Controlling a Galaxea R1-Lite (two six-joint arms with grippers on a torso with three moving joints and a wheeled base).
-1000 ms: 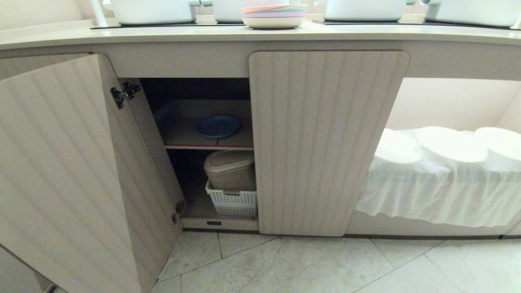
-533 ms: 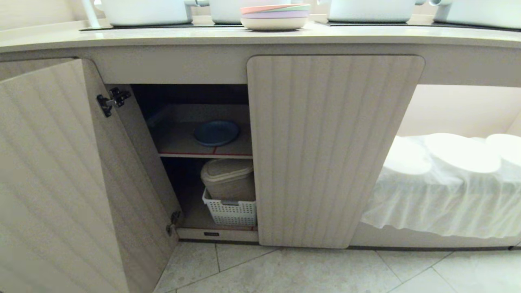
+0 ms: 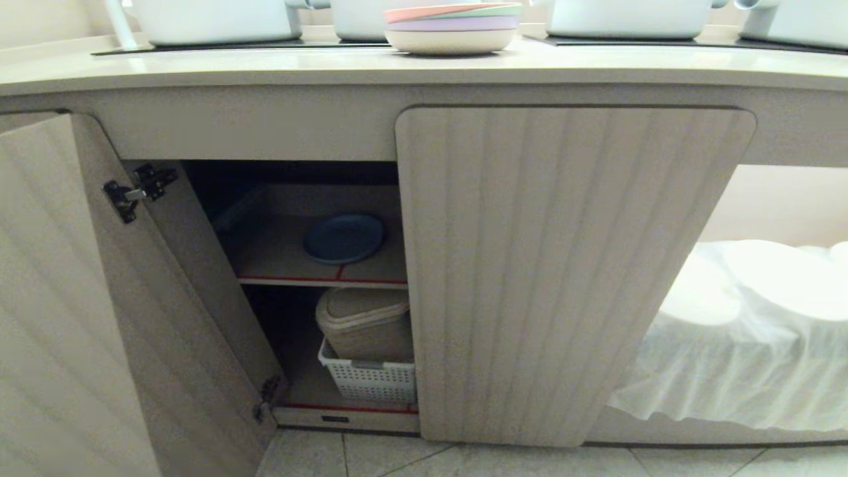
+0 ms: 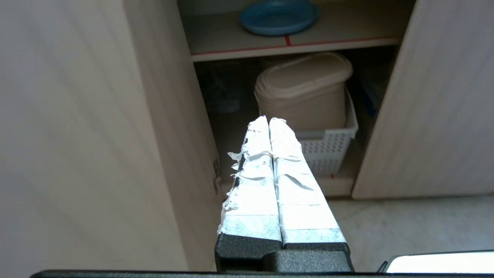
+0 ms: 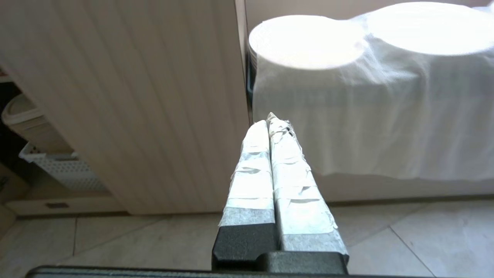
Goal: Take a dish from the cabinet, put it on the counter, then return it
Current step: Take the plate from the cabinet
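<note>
Blue dish (image 3: pixel 344 237) is lying on the cabinet (image 3: pixel 570 265) shelf above a basketed beige bin (image 3: pixel 363 323); both grippers' jaws are pressing shut, empty.

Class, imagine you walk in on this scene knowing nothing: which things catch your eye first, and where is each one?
The blue dish lies alone on the red-edged shelf of the cabinet, behind the open left door. Below it a beige lidded bin sits in a white basket. On the counter above stands a pastel plate stack, and right of the shut door a white cloth drapes rounded shapes.
</note>
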